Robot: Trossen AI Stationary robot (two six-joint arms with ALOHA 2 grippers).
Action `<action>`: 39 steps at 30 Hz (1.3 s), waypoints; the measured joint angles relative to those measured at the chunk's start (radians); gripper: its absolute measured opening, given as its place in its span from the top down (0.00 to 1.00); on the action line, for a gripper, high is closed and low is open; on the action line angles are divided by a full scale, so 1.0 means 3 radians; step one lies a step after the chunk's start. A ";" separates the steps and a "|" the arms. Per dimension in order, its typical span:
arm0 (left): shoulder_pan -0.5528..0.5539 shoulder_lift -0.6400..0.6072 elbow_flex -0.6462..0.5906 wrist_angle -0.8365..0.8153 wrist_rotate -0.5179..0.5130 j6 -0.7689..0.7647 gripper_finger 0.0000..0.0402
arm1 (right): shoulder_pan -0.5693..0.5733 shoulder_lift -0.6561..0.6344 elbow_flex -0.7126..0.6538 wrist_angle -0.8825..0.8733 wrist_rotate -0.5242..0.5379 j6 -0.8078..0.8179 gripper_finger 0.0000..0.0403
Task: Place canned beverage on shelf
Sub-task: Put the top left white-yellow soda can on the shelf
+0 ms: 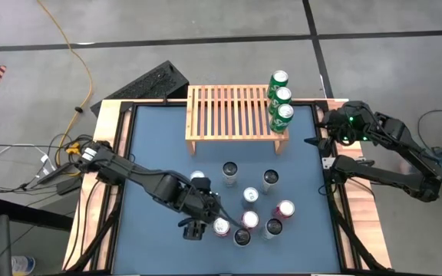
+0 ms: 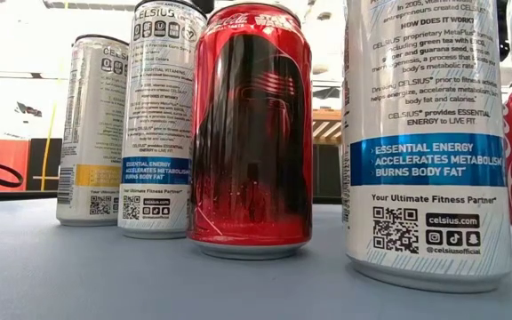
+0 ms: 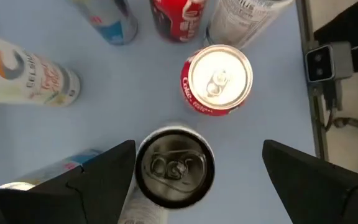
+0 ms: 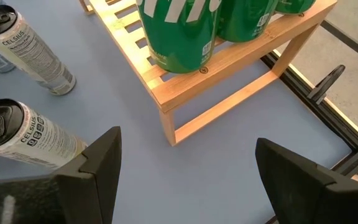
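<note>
- Canned beverage, a black-topped can (image 3: 174, 167), is standing upright on the blue tabletop (image 1: 159, 146) between the left gripper's (image 3: 191, 180) fingers (image 3: 104, 174), which are spread wide and not gripping it.
- A red can (image 3: 216, 79) is standing just beyond it, among other cans.
- Right gripper (image 4: 185, 171) is hovering near the shelf's (image 1: 229, 115) right end, fingers wide, holding nothing.
- Three green cans (image 1: 280, 100) are sitting in a row on the shelf's right end.
</note>
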 joint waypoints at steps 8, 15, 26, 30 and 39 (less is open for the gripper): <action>0.0195 -0.0136 -0.0061 0.0118 0.0016 0.0133 0.16 | 0.0000 0.0000 0.0000 0.0001 0.0001 -0.0001 0.24; 0.0738 -0.0394 -0.0048 0.0484 -0.0235 0.0422 0.16 | 0.0000 0.0000 0.0000 0.0003 0.0003 0.0000 0.24; 0.1176 -0.0193 -0.0165 0.0976 0.0012 0.1072 0.16 | 0.0000 0.0000 0.0000 -0.0010 0.0017 0.0007 0.24; 0.1229 -0.0201 -0.0486 0.1308 0.0057 0.1077 0.16 | 0.0000 0.0000 0.0000 -0.0017 0.0022 0.0028 0.24; 0.1255 -0.0235 -0.1028 0.1823 0.0000 0.0936 0.16 | -0.0004 0.0001 0.0000 -0.0018 0.0022 0.0029 0.24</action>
